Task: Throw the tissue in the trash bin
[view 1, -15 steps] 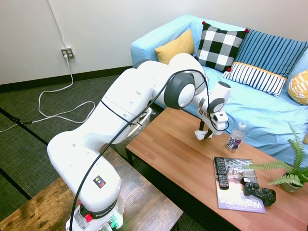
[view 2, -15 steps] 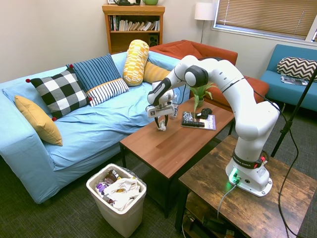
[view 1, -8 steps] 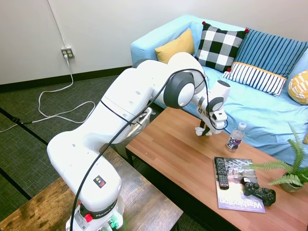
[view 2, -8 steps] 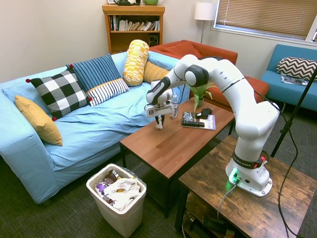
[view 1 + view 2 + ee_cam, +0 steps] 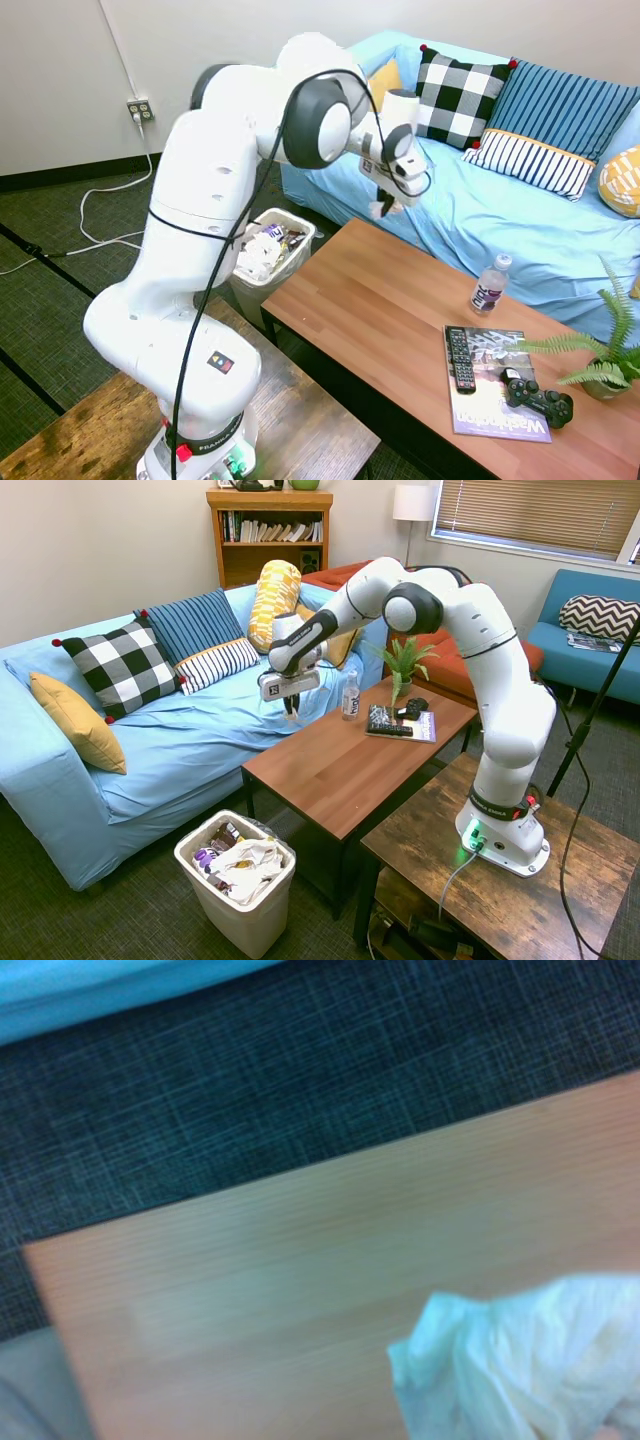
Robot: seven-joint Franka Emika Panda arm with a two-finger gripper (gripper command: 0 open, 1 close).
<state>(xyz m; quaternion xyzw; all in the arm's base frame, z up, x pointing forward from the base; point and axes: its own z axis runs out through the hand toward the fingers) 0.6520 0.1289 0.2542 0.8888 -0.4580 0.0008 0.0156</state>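
The white arm reaches across the coffee table (image 5: 340, 770) toward the blue sofa (image 5: 150, 750). The gripper (image 5: 291, 712) hangs above the table's sofa-side edge, fingers closed on the tissue (image 5: 292, 716), barely visible. The trash bin (image 5: 238, 890) stands on the floor beside the table's near corner, full of wrappers.

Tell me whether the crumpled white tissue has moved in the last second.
Yes. The crumpled white tissue, held by the gripper, rose and travelled away from the water bottle.

You see the gripper (image 5: 383, 209) has lifted the tissue (image 5: 520, 1360) off the coffee table (image 5: 400, 330), swinging toward the trash-bin end.
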